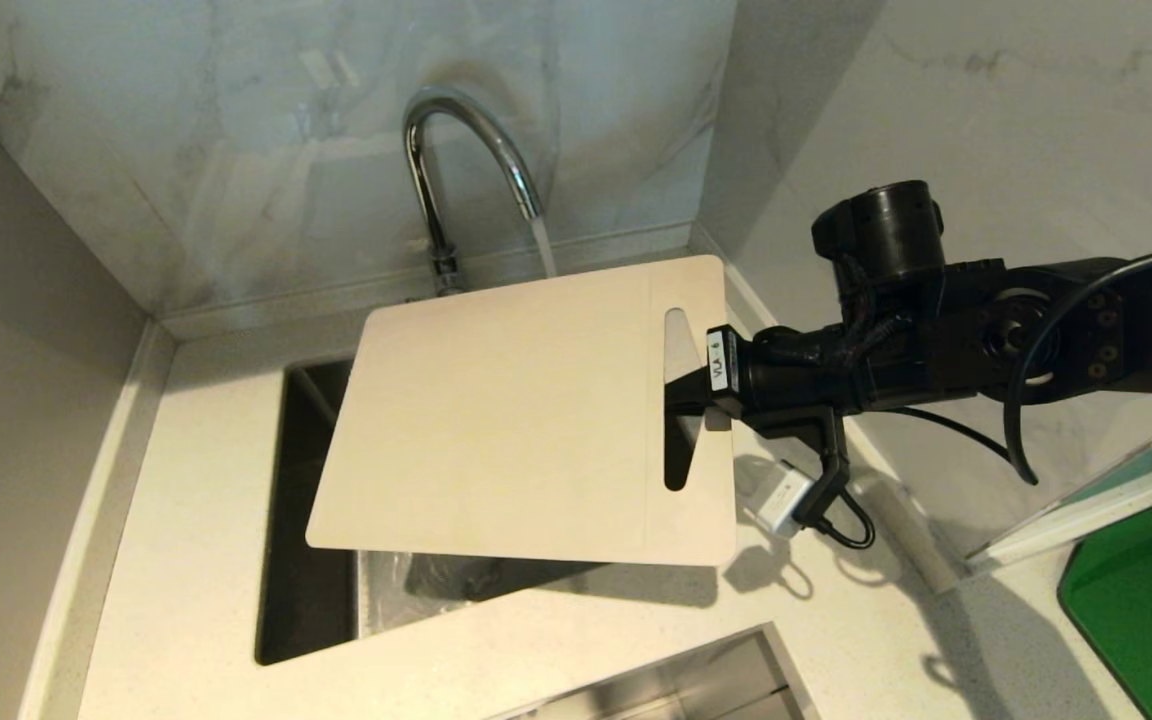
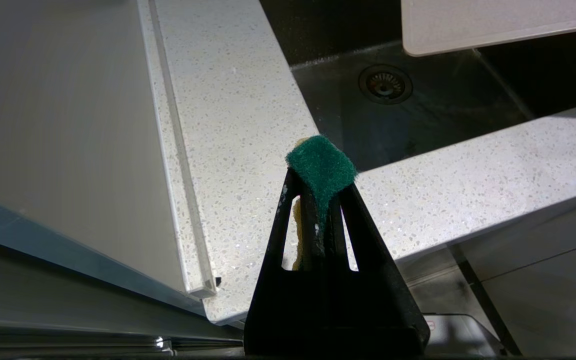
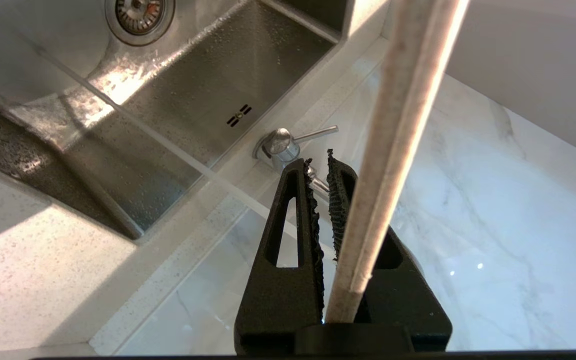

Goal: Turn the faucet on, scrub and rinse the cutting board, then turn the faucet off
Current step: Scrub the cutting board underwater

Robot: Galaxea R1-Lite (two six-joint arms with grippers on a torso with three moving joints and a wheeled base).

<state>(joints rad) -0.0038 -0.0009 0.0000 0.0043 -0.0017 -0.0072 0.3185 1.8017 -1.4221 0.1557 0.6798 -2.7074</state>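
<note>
The chrome faucet (image 1: 456, 130) arches over the sink (image 1: 306, 600), and a stream of water (image 1: 543, 245) falls from its spout behind the far edge of the cutting board (image 1: 506, 410). The pale beige board hangs tilted above the sink. My right gripper (image 1: 686, 395) is shut on it at the handle slot. In the right wrist view the board's edge (image 3: 398, 125) runs between the fingers (image 3: 293, 230), with the faucet base and side lever (image 3: 280, 145) beyond. My left gripper (image 2: 320, 172) is shut on a green and yellow sponge (image 2: 323, 165), held up over the counter's edge, outside the head view.
A dark green flat board (image 1: 1151, 600) lies on the counter at the right, beside a clear angled panel (image 1: 1106, 490). Marble walls close in behind and at the right. The sink drain (image 2: 385, 83) lies under the board's corner (image 2: 493, 22). A silver-white camera is fixed on a bracket at the right wrist.
</note>
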